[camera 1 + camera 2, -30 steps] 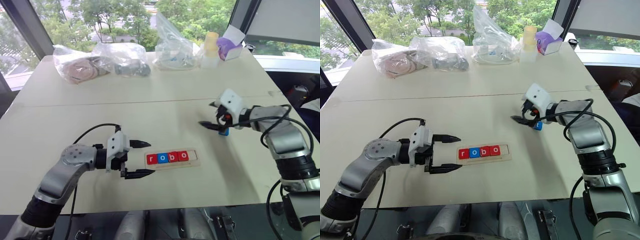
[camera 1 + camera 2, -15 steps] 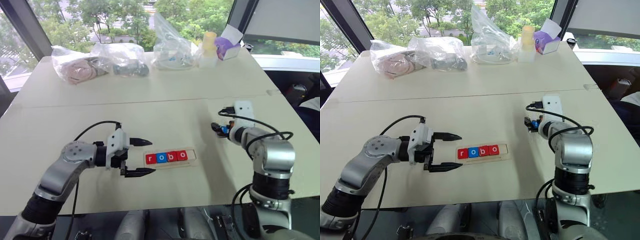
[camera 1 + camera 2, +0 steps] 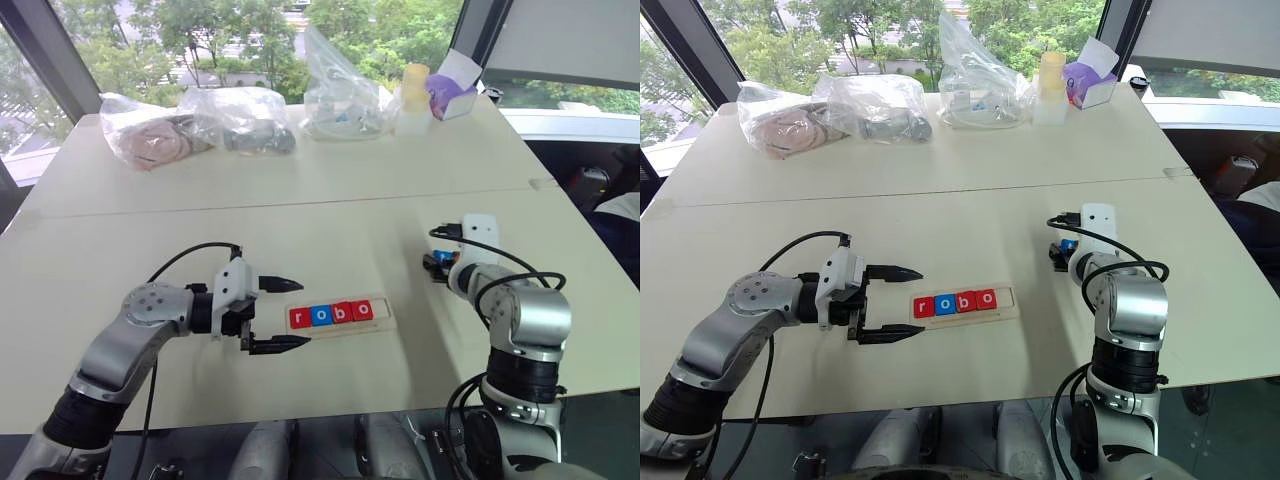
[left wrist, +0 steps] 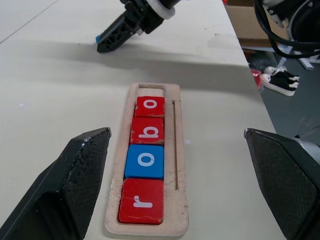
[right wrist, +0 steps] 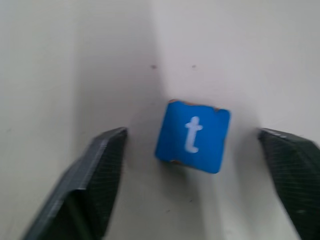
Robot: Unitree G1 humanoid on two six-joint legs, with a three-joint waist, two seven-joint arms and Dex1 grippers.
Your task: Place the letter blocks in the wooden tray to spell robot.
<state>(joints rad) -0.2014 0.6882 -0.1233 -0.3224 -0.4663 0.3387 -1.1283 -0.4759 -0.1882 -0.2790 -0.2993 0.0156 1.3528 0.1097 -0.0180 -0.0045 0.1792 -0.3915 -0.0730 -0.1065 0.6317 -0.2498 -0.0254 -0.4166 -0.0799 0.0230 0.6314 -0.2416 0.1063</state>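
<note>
Wooden tray [image 4: 177, 165] lies on the pale table [image 3: 330, 215], holding four letter blocks [image 4: 147, 159] reading r, o, b, o; its last slot is vacant. Left gripper [image 3: 272, 315] sits just beside the tray's r end, jaws spread. Blue t block [image 5: 192, 136] lies apart between the right gripper's [image 5: 192, 185] spread fingers, untouched. Plastic bags [image 3: 200, 120] and a bottle [image 3: 417, 95] line the far edge.
</note>
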